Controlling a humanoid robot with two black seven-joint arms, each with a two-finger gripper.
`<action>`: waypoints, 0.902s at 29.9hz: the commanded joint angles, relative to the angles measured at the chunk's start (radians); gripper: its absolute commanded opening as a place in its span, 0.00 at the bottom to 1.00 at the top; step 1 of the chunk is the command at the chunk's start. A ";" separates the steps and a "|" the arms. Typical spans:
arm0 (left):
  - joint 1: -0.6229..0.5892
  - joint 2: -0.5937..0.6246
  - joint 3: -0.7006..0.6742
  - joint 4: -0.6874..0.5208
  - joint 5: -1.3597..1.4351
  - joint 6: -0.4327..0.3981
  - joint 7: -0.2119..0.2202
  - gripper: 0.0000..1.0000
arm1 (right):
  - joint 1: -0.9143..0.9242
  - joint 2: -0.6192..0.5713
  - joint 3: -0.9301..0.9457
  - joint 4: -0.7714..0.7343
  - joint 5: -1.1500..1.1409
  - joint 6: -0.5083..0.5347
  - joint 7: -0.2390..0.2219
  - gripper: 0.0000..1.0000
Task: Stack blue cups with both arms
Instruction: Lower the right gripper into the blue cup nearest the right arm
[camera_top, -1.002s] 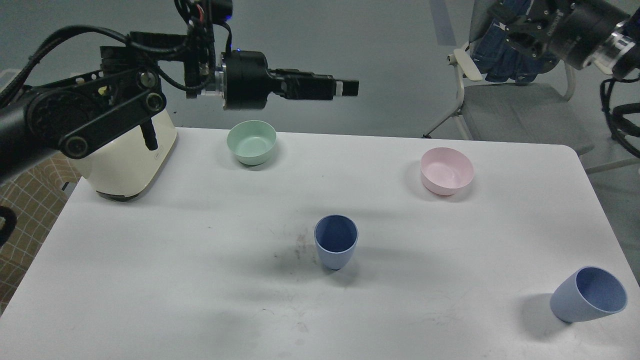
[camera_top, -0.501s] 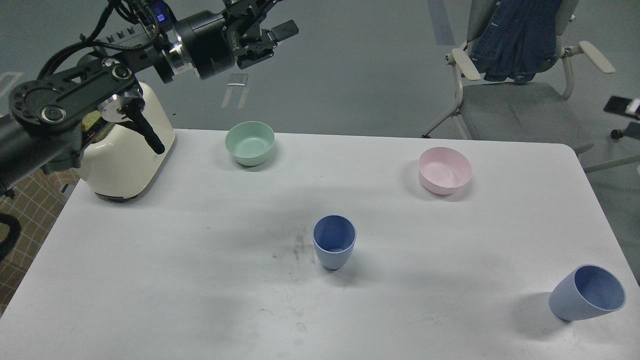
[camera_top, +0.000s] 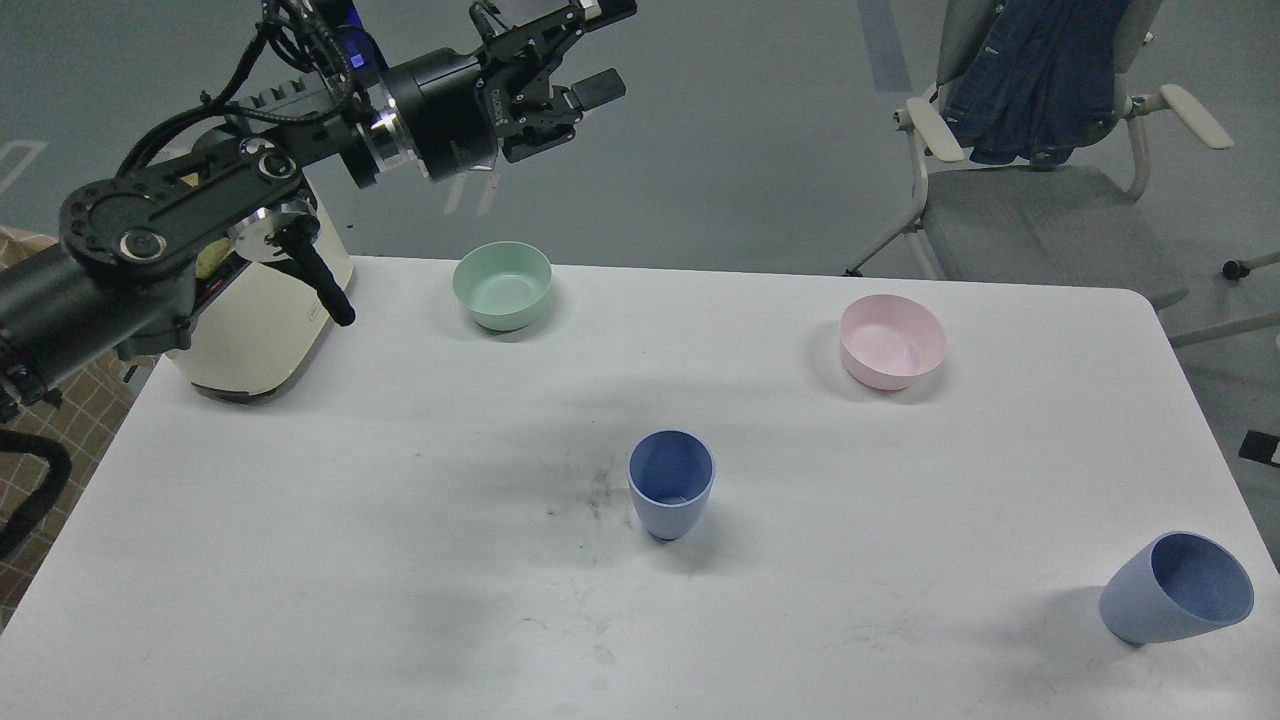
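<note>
One blue cup (camera_top: 671, 485) stands upright at the middle of the white table (camera_top: 300, 560). The second blue cup (camera_top: 1177, 588) sits tilted near the front right corner, its mouth facing right and toward me. My left gripper (camera_top: 603, 50) is open and empty, high above the table's far edge, up and right of the mint-green bowl (camera_top: 502, 285) and far from both cups. Of my right arm only a small dark part (camera_top: 1259, 447) shows at the right edge, beside the table; its fingers cannot be told apart.
A pink bowl (camera_top: 892, 341) stands at the back right. A cream appliance (camera_top: 250, 330) stands at the back left corner, under my left arm. A grey chair (camera_top: 1040, 220) with a denim jacket is behind the table.
My left gripper has swung up from level to tilted upward and opened, then shifted slightly right. My right arm has left the top right corner and dropped along the right edge. The cups have not moved.
</note>
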 joint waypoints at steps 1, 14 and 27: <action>0.002 -0.008 0.000 0.000 0.001 0.000 0.000 0.93 | -0.009 -0.022 -0.010 0.014 -0.088 0.005 0.000 1.00; 0.005 -0.014 -0.001 0.000 0.001 0.000 0.000 0.93 | -0.055 0.027 -0.015 -0.024 -0.133 -0.001 0.000 1.00; 0.006 -0.013 -0.003 0.000 0.001 0.000 0.000 0.93 | -0.095 0.070 -0.026 -0.055 -0.133 -0.004 0.000 0.91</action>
